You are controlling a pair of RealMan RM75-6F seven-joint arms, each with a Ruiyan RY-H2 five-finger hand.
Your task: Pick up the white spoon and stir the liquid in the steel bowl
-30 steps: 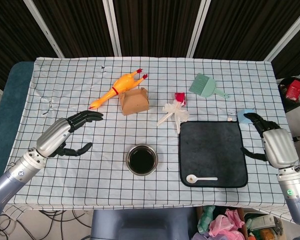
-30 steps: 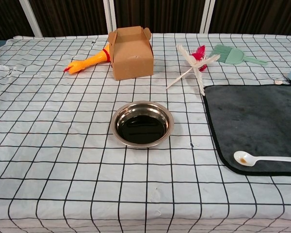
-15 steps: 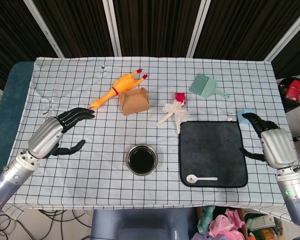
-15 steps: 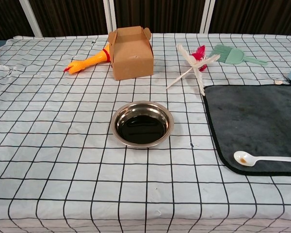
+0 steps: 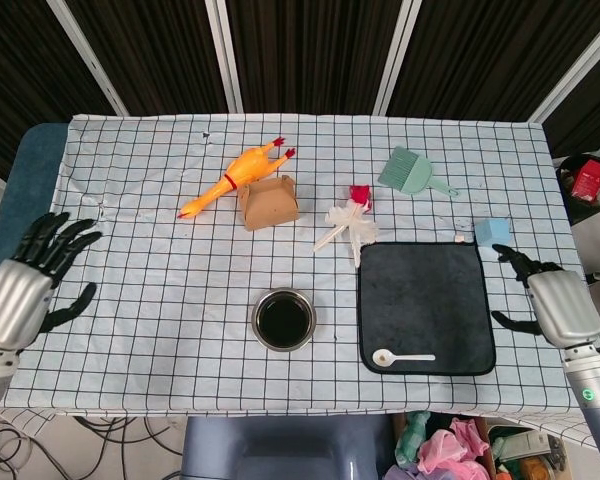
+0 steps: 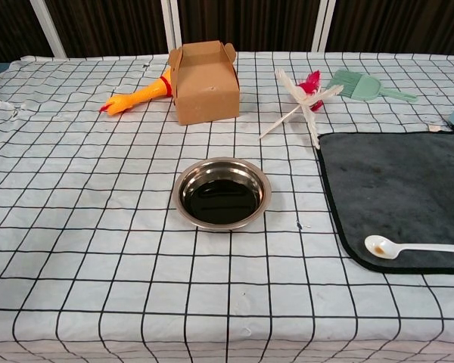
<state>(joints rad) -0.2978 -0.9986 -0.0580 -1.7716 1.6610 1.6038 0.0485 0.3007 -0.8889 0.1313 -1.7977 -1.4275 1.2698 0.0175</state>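
The white spoon point(image 5: 401, 357) point(image 6: 410, 247) lies on the dark mat point(image 5: 425, 290) point(image 6: 397, 185) near its front edge, bowl end to the left, with a brown smear in it. The steel bowl point(image 5: 283, 319) point(image 6: 222, 193) of dark liquid stands left of the mat. My left hand point(image 5: 25, 278) hovers at the table's far left edge, fingers spread and holding nothing. My right hand point(image 5: 550, 298) is off the mat's right side, fingers apart and empty. Neither hand shows in the chest view.
A cardboard box point(image 5: 269, 202) point(image 6: 205, 81) and a yellow rubber chicken point(image 5: 236, 176) point(image 6: 137, 96) lie behind the bowl. A white-and-red feathered toy point(image 5: 349, 221) point(image 6: 303, 100), a green brush point(image 5: 412, 171) point(image 6: 368, 85) and a blue block point(image 5: 491, 231) sit behind the mat.
My left hand has drawn back to the left, from over the cloth to the table's left edge. My right hand has moved slightly right and toward me, uncovering the blue block. The spoon and bowl have not moved.
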